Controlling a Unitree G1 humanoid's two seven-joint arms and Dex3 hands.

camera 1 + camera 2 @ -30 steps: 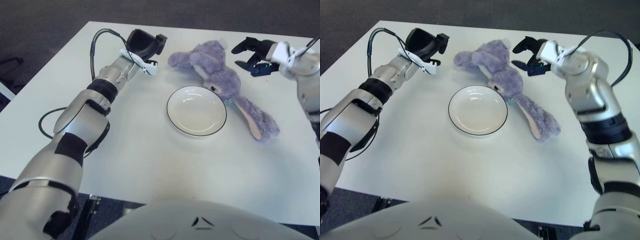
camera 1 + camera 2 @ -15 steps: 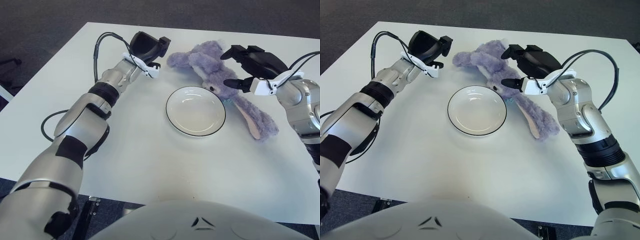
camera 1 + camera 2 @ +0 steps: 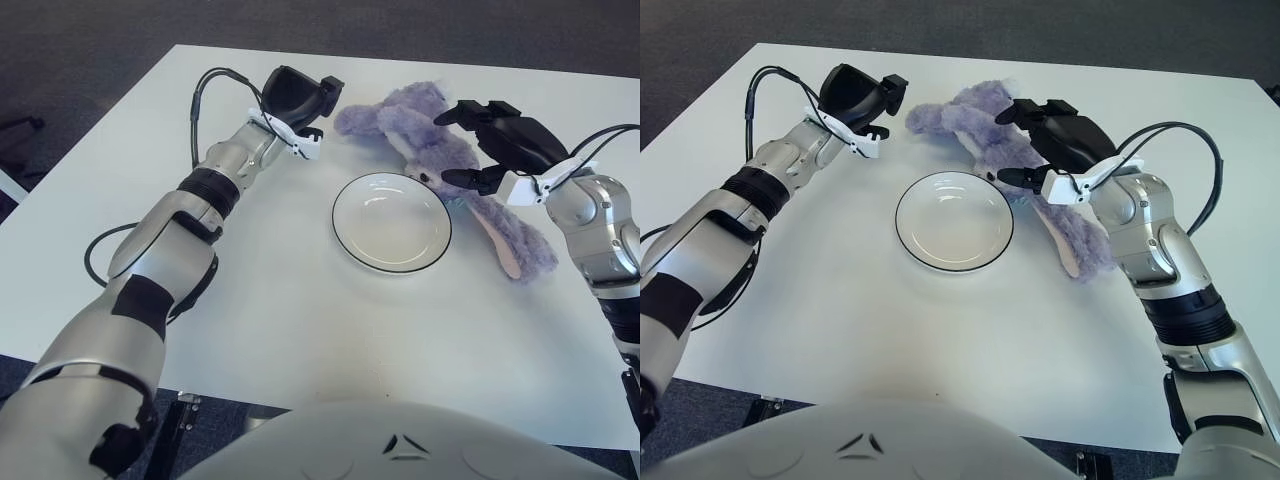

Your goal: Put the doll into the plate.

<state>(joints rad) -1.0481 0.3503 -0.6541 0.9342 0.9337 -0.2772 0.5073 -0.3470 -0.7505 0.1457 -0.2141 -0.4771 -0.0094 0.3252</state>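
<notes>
A purple plush doll [image 3: 425, 135] with long ears lies on the white table, behind and to the right of a white plate [image 3: 391, 221] with a dark rim. One long ear [image 3: 512, 240] stretches to the plate's right. My right hand [image 3: 478, 140] hovers over the doll's body with its fingers spread, holding nothing. My left hand [image 3: 305, 105] is just left of the doll's head, fingers closed and holding nothing. The plate holds nothing.
The white table [image 3: 300, 300] ends in dark floor at the back and left. A black cable [image 3: 205, 85] loops from my left wrist, and another [image 3: 95, 255] lies by my left forearm.
My right hand moved in from just right of the doll to above it. My left hand crept a little closer to the doll's head. The doll stayed in place.
</notes>
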